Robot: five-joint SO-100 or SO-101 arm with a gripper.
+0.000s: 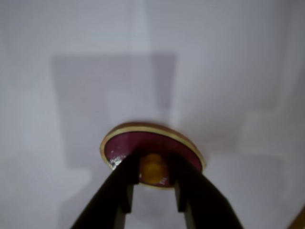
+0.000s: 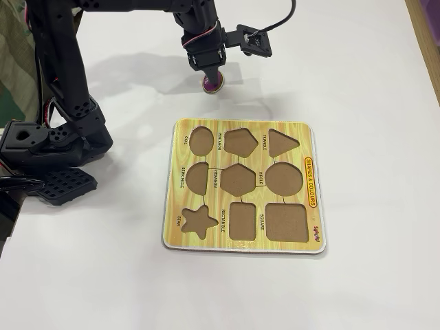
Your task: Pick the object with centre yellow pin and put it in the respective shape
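In the wrist view, the purple oval piece (image 1: 152, 140) with a pale rim sits just ahead of my gripper (image 1: 153, 168). The two dark fingers (image 1: 125, 177) press on either side of its yellow knob (image 1: 153, 171). The piece looks slightly tilted over the white table. In the fixed view, the gripper (image 2: 212, 77) points down at the piece (image 2: 212, 85), which is beyond the far edge of the yellow puzzle board (image 2: 313, 182). The oval cut-out (image 2: 201, 140) is at the board's far left corner, empty with a brown floor.
The board holds several other empty cut-outs, among them the circle (image 2: 284, 179) and the semicircle (image 2: 197, 177). The arm's black base (image 2: 48, 141) stands at the left of the table. A wooden strip (image 2: 427, 34) borders the table at the far right.
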